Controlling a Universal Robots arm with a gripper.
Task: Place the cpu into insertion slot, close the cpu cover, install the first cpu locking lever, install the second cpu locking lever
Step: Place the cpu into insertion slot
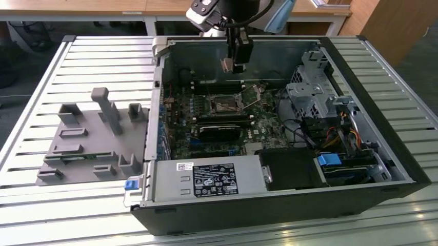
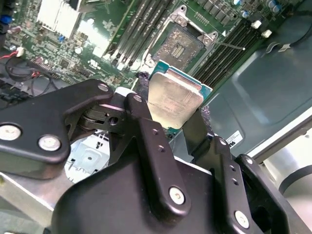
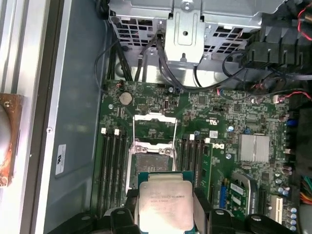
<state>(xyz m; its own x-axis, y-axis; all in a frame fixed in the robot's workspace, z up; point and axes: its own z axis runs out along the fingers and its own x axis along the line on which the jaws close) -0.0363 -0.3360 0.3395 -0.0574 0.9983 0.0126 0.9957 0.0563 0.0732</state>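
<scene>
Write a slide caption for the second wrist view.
Claw grips the cpu; the empty insertion slot lies beyond.

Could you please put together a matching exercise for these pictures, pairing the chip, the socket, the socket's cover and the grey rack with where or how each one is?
Things:
1. chip
2. socket
3. cover
4. grey rack

Places or states:
A. swung open, off its seat
B. on the slatted table, outside the computer case
C. held in the gripper, above the board
D. empty

Pairs: 1-C, 2-D, 3-A, 4-B
</scene>
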